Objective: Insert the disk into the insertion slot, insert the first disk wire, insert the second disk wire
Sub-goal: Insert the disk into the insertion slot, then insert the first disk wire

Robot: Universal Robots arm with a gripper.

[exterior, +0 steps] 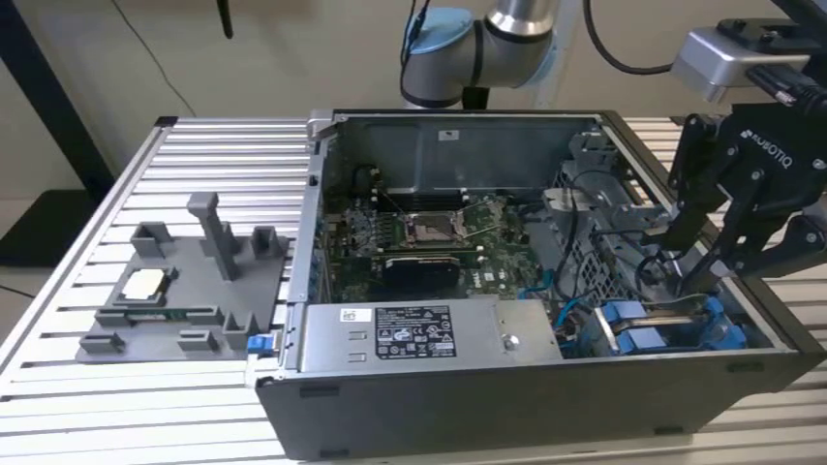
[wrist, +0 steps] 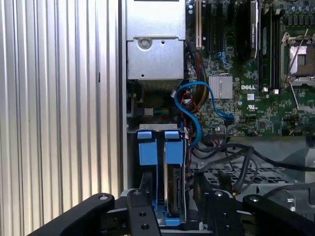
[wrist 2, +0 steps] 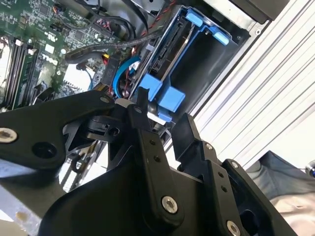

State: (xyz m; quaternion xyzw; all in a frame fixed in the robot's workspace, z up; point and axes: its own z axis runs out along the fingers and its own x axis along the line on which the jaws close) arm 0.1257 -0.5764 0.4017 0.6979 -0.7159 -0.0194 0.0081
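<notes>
Arm (exterior: 524, 15): silver-grey metal tube with pale blue caps (exterior: 446, 39) on rounded joints. Glossy black cables (exterior: 618, 60) loop off it. Boxy silver-grey camera housing (exterior: 739, 53) sits at the wrist. End effector (exterior: 694, 262) is matte black all over, with white lettering on the body. In the second wrist view, flat black linkage bars (wrist 2: 147, 147) have rounded ends, small holes and silver screw heads (wrist 2: 169, 205) at the pivots.

disk (wrist: 175, 189): silver-grey, bright blue frame
motherboard (wrist: 236, 98): green
counter (wrist: 49, 98): silver, ribbed
hand (wrist 2: 162, 112): black
cable (wrist: 197, 83): blue
power-supply box (exterior: 427, 334): silver, white label
</notes>
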